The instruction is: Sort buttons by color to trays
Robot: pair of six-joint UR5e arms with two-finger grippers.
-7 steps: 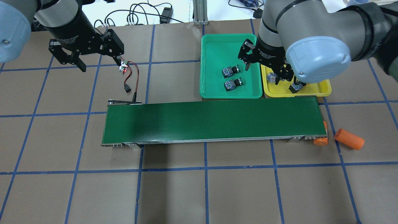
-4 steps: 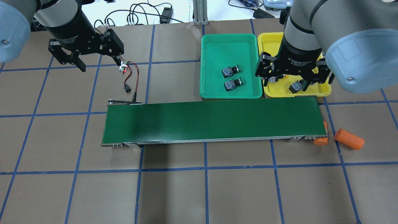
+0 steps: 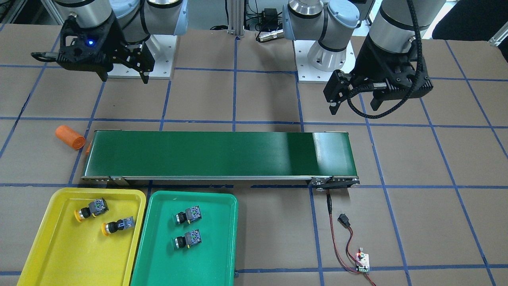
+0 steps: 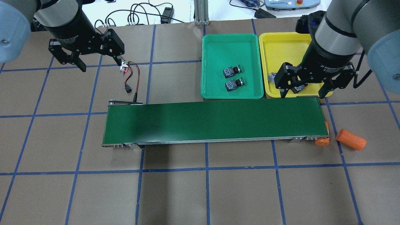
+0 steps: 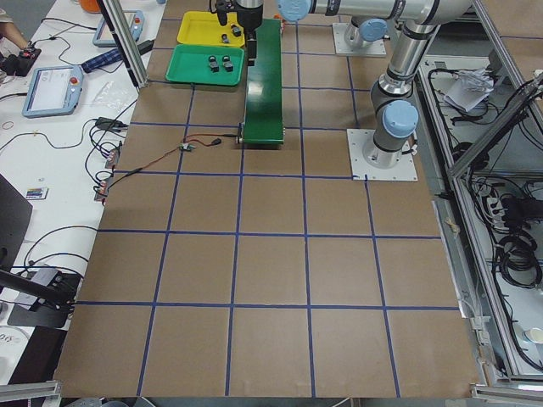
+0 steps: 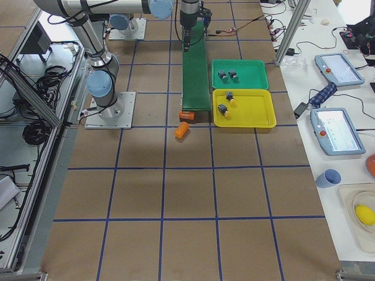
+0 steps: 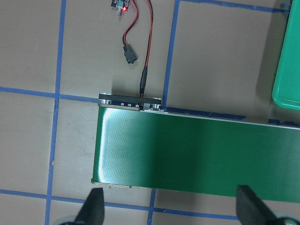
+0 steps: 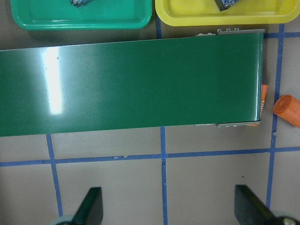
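The right fingers (image 4: 281, 86), spread and empty, have pulled back and up, to high above the belt's near long edge. The left fingers (image 4: 80, 65), also spread and empty, hover unchanged. Both yellow-capped buttons (image 3: 91, 209) lie in the yellow tray, both green-capped buttons (image 3: 187, 215) in the green tray (image 4: 218, 47).

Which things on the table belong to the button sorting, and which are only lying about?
Job: yellow-capped buttons, green-capped buttons, yellow tray, green tray.
Lying about: conveyor belt, orange cylinder, small wired circuit board.
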